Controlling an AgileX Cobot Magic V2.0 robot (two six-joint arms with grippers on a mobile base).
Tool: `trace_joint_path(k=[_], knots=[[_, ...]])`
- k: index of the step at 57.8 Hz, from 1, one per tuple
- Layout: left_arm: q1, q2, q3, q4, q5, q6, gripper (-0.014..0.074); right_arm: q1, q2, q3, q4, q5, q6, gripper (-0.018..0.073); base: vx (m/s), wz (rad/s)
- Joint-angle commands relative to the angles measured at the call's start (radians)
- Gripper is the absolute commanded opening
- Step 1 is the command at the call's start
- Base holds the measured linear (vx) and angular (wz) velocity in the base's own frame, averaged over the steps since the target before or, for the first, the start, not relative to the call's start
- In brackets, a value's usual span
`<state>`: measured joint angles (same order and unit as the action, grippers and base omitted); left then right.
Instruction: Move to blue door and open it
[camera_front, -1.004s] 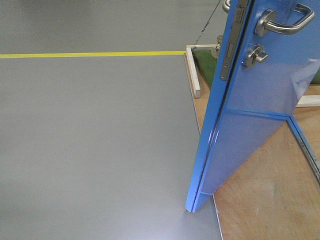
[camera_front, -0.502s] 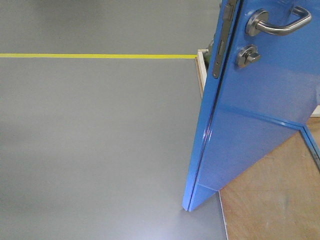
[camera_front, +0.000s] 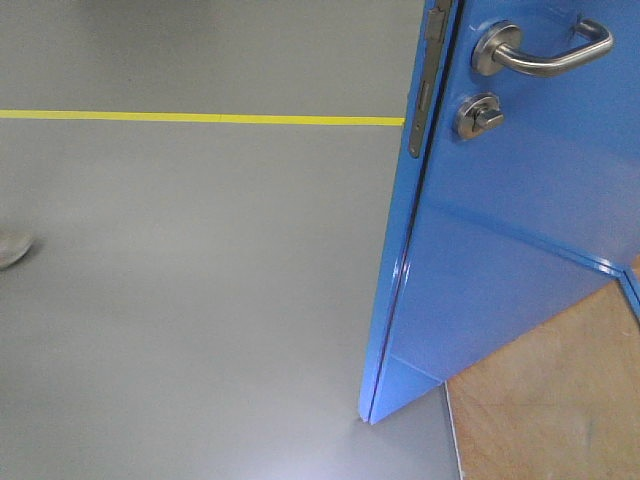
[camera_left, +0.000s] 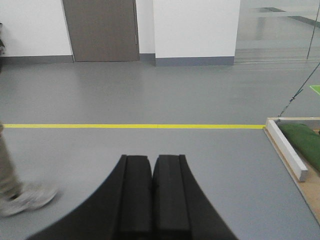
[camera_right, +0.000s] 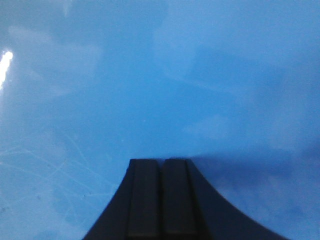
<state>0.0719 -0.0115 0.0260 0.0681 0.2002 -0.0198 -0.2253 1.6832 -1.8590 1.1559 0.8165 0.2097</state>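
Blue door (camera_front: 500, 250) at right of front view, edge w/ latch plate (camera_front: 425, 90) toward cam, lever handle (camera_front: 545, 55) above thumb-turn (camera_front: 478, 117), right gripper (camera_right: 161, 162) pads pressed together, empty, close to door face, left gripper (camera_left: 152, 159) also closed, empty, over grey floor (camera_left: 175, 100), yellow line (camera_left: 135, 126) ahead

The blue door (camera_front: 520, 230) is running off the front view's top and right edges, its latch plate (camera_front: 428, 72) cropped above. A shoe (camera_front: 10, 248) is showing only partly at the left edge (its wearer's leg (camera_left: 5, 160) is likewise being cut off in the left wrist view).
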Motion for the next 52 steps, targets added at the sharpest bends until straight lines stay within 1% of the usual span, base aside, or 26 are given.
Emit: trace_joint_path(k=[1, 52], knots=[[-0.002, -0.014, -0.024, -0.003, -0.083, -0.007, 0.0073, 0.003, -0.033, -0.031, 0.048, -0.072, -0.012, 0.0008, 0.11, 0.05], [-0.002, -0.014, -0.024, -0.003, -0.083, -0.007, 0.0073, 0.003, -0.033, -0.031, 0.048, -0.075, -0.012, 0.0008, 0.12, 0.10]])
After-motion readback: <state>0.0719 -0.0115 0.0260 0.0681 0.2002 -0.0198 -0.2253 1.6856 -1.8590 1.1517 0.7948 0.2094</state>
